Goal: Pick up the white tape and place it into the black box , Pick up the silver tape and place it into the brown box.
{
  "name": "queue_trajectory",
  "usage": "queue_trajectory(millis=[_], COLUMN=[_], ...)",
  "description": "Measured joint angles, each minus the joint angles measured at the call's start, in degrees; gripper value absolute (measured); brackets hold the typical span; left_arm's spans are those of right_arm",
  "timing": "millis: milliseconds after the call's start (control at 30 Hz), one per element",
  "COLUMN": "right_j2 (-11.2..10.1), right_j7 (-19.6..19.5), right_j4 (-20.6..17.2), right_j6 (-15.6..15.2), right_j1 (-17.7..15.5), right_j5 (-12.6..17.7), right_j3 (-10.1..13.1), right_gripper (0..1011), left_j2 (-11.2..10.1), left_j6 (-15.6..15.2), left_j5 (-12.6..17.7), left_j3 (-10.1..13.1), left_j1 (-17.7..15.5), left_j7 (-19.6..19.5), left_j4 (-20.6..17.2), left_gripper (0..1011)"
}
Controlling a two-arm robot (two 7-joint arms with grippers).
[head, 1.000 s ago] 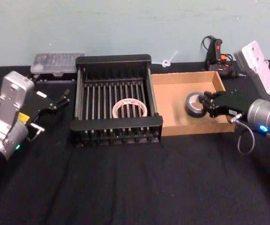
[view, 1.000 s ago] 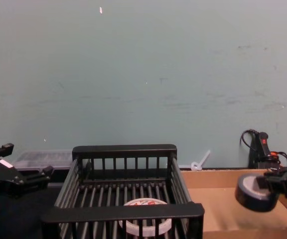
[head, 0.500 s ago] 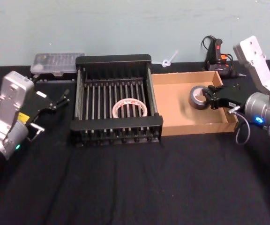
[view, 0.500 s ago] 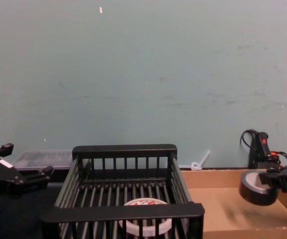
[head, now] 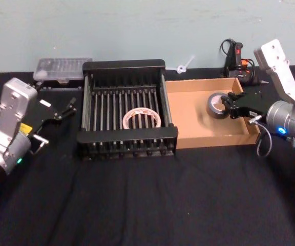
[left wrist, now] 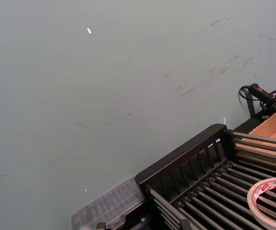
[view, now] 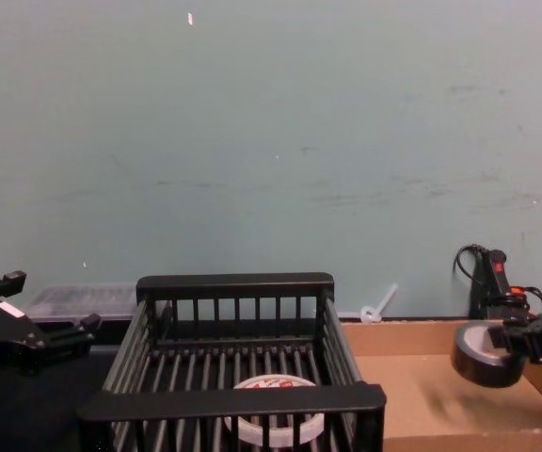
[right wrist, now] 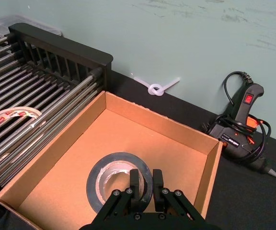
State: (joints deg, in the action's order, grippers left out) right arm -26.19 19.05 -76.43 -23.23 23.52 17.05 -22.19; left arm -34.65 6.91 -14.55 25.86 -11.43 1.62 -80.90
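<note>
Over the brown box (head: 193, 120), the right gripper (right wrist: 145, 187) has its fingers (right wrist: 135, 184) pinching the silver tape (head: 218, 105) by its wall, held above the floor, while the white tape (head: 142, 118) lies flat in the black box (head: 124, 65) and the left gripper (head: 65, 109), fingers spread, idles left of it.

Right gripper (head: 230, 108) grips the small grey-silver tape roll (head: 218, 105) above the shallow tan cardboard tray (head: 194, 130). Whitish translucent tape ring (head: 142, 118) lies inside the black slatted plastic crate (head: 127, 136).
</note>
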Motion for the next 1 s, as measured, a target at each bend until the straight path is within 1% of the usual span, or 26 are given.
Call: queue_trajectory(millis=[167, 267, 400, 433, 467, 567, 700, 733, 800, 833, 900, 1000], right_j2=[-0.06, -0.08, -0.09, -0.11, -0.11, -0.13, -0.14, -0.15, -0.16, -0.16, -0.17, -0.17], right_j7=[0.02, 0.05, 0.06, 0.07, 0.08, 0.10, 0.13, 0.14, 0.15, 0.15, 0.15, 0.15], right_j4=[-0.08, -0.12, -0.15, -0.16, -0.17, -0.18, -0.20, -0.21, -0.22, -0.22, -0.22, -0.22], right_j6=[-0.07, -0.10, -0.12, -0.13, -0.14, -0.15, -0.17, -0.18, -0.19, -0.20, -0.20, -0.22], right_j1=[0.00, -0.01, -0.02, -0.03, -0.04, -0.05, -0.05, -0.05, -0.05, -0.05, -0.05, -0.05], right_j5=[0.09, 0.13, 0.17, 0.19, 0.20, 0.21, 0.24, 0.25, 0.26, 0.27, 0.28, 0.28], right_j3=[-0.04, -0.06, -0.07, -0.08, -0.09, -0.11, -0.12, -0.12, -0.12, -0.11, -0.12, -0.12], right_gripper=[169, 214, 326, 383, 400, 504, 605, 665, 704, 760, 801, 891], left_j2=[0.00, 0.00, 0.00, 0.00, 0.00, 0.00, 0.00, 0.00, 0.00, 0.00, 0.00, 0.00], left_j6=[0.00, 0.00, 0.00, 0.00, 0.00, 0.00, 0.00, 0.00, 0.00, 0.00, 0.00, 0.00], left_j5=[0.00, 0.00, 0.00, 0.00, 0.00, 0.00, 0.00, 0.00, 0.00, 0.00, 0.00, 0.00], left_j3=[0.00, 0.00, 0.01, 0.00, 0.00, 0.00, 0.00, 0.00, 0.00, 0.00, 0.00, 0.00], left_j1=[0.00, 0.00, 0.00, 0.00, 0.00, 0.00, 0.00, 0.00, 0.00, 0.00, 0.00, 0.00], left_j7=[0.00, 0.00, 0.00, 0.00, 0.00, 0.00, 0.00, 0.00, 0.00, 0.00, 0.00, 0.00], left_j4=[0.00, 0.00, 0.00, 0.00, 0.00, 0.00, 0.00, 0.00, 0.00, 0.00, 0.00, 0.00], left_gripper=[1001, 1001, 1001, 1001, 1001, 1002, 1001, 1001, 1001, 1001, 1001, 1001])
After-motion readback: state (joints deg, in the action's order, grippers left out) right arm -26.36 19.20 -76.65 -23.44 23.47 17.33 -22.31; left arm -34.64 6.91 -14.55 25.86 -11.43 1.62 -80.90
